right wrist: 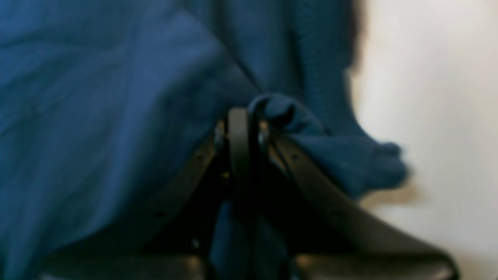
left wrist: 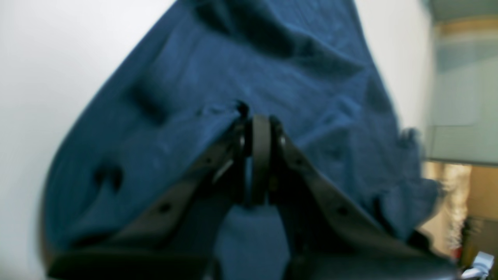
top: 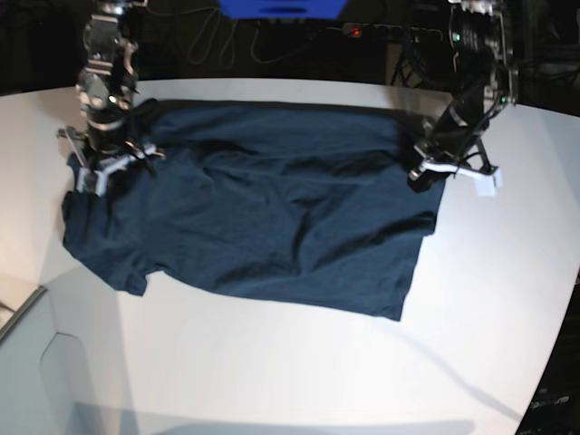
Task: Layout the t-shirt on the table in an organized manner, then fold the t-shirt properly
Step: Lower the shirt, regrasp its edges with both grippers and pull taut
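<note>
The t-shirt [top: 263, 208] lies spread across the table [top: 489, 299], largely flat though creased through the middle, with the near hem running at a slant. The left pincer [top: 419, 174] is clamped on fabric at one side edge; the right pincer [top: 107, 156] is clamped on fabric at the opposite side, near a sleeve. Both wrist views confirm cloth nipped between closed jaws. Assessment: the laying-out step is in hand, folding not begun. Next move likely calls for drawing the two edges apart to tension out the wrinkles before release.
</note>
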{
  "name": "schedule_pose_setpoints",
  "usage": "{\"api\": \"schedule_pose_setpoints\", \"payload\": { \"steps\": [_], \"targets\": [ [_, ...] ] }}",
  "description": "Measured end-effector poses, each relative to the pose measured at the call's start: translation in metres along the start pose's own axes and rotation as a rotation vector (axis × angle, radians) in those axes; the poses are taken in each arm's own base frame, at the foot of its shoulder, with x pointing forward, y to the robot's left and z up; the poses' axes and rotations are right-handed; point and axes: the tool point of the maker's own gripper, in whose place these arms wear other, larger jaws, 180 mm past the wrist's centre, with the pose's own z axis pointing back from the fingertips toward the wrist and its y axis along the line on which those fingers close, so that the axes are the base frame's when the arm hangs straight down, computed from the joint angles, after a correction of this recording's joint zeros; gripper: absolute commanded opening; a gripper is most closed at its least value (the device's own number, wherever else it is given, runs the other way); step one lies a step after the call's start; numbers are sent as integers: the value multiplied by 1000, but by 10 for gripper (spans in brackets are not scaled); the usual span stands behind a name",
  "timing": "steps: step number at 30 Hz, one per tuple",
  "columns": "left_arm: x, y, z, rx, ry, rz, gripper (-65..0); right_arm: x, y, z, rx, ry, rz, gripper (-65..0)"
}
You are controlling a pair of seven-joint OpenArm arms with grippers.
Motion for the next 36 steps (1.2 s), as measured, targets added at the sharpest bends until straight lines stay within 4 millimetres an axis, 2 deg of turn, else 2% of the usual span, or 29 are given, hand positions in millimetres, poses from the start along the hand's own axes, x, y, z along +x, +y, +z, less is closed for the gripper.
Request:
{"api": "schedule_pose_setpoints", "payload": {
  "steps": [5, 8, 10, 12, 14, 17, 20, 22, 24, 26, 28, 30, 32, 34, 36],
  "targets": [
    [-6, -9, -41, 20, 66, -72, -650, 26, 19, -49, 17, -22, 8, -650],
    [5, -15, -65, 28, 66, -62, -650, 46, 26, -76, 28, -23, -7, -650],
    [20, -20, -79, 33, 25, -71, -650, 61, 35, -89, 42, -28, -24, -650],
    [34, -24, -91, 42, -5, -77, -650, 74, 46, -98, 58, -35, -42, -650],
    [48, -34, -99, 29, -19, -84, -650, 82, 52, -99, 67, -54, -50, -650],
    [72, -52, -100, -4, -61, -100, -650, 85, 47, -98, 62, -65, -45, -650],
    [87, -71, -88, -43, -55, -162, -650, 97, 22, -89, 24, -129, -24, -650],
    [103, -85, -75, -71, -94, -196, -650, 96, 7, -76, -2, -156, -4, -650],
    [109, -101, -55, -112, -129, -237, -650, 90, 0, -56, -15, -178, 22, -650],
    [104, -110, -30, -164, -149, -242, -650, 88, -5, -30, -19, -224, 45, -650],
    [98, -97, -5, -156, -161, -243, -650, 85, -13, -5, -30, -252, 64, -650],
    [100, -68, 17, -83, -173, -233, -650, 71, -23, 16, -42, -239, 52, -650],
    [102, -55, 41, -80, -206, -206, -650, 55, -37, 38, -72, -228, -6, -650],
    [99, -49, 57, -94, -217, -177, -650, 39, -46, 55, -93, -204, -47, -650],
    [89, -27, 69, -55, -205, -126, -650, 21, -54, 67, -105, -166, -55, -650]
  ]
}}
